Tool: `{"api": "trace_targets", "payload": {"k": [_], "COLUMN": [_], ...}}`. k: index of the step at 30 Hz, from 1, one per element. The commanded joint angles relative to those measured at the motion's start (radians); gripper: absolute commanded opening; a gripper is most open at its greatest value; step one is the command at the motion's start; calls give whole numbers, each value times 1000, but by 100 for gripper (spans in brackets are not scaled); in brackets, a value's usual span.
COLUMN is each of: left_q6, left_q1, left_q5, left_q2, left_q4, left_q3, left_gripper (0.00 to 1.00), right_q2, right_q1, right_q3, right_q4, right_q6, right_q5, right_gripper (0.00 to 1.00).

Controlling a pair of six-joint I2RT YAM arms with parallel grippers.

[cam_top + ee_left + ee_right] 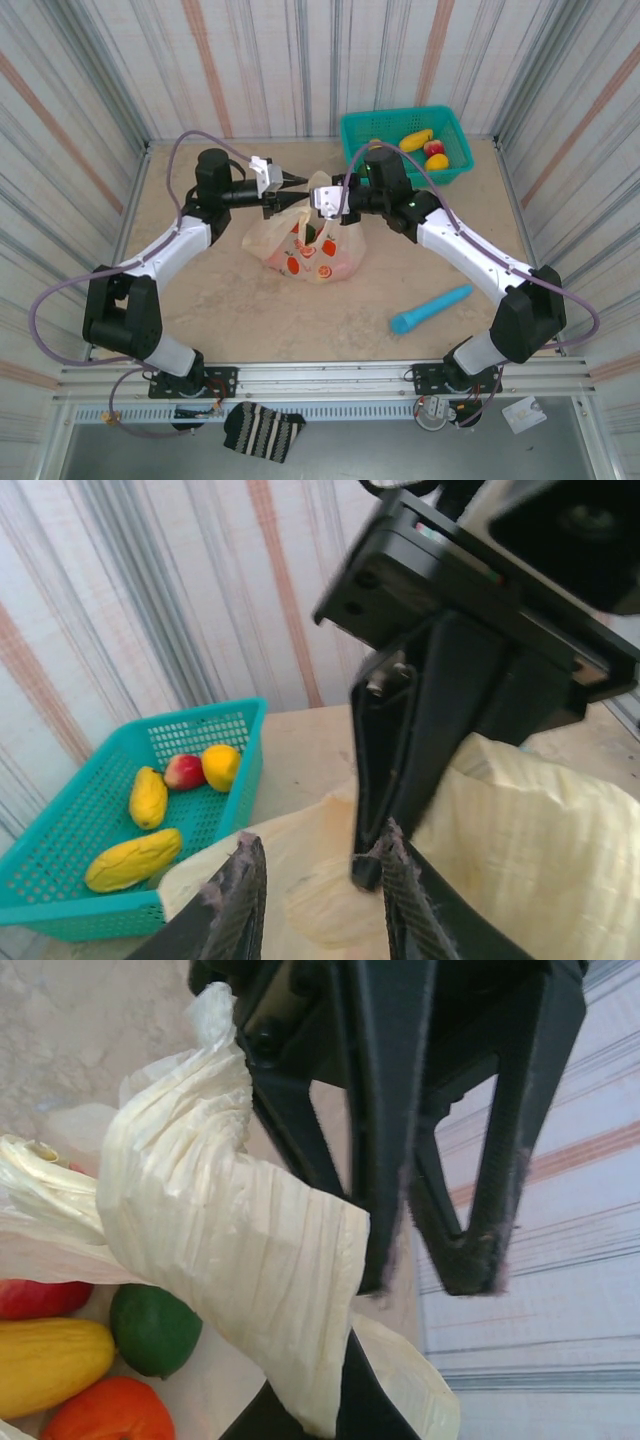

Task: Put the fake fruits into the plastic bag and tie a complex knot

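The plastic bag sits mid-table, cream with red-orange slices. Through its mouth the right wrist view shows fake fruits: a red one, a yellow one, a dark green one and an orange one. My right gripper is above the bag, shut on a bunched bag handle that wraps its dark fingers. My left gripper faces it from the left. It is open, with bag film below the gap and the right gripper's fingers close beside it.
A teal mesh basket at the back right holds more fruits: two yellow mangoes, a red apple and a yellow-orange round. A blue stick lies front right. Striped walls enclose the table.
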Motion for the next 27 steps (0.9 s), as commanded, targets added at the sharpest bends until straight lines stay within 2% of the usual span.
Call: {"api": "trace_targets", "payload": {"k": [1,8,14,27], "left_q6": [153,173,184,250], "left_q1": [-30,-52,-53,-53], "left_q5": [37,-5,-89,-144], "left_q2": [-25,-8,-1,16], "left_q4": [-164,-166,-164,-169], "left_q3": [37,31,22,-7], "left_gripper": [36,36,37,39], "right_q2": [-30,-22,-23,-13], "right_q1": [-11,-11,-16,-15], "right_q3": [18,31,34,44], "right_q4": [-2,-13,-26,-29], "right_q6": [40,43,50,73], "right_q5": [-41,-53,-76,-100], "right_gripper": [0,0,0,0]}}
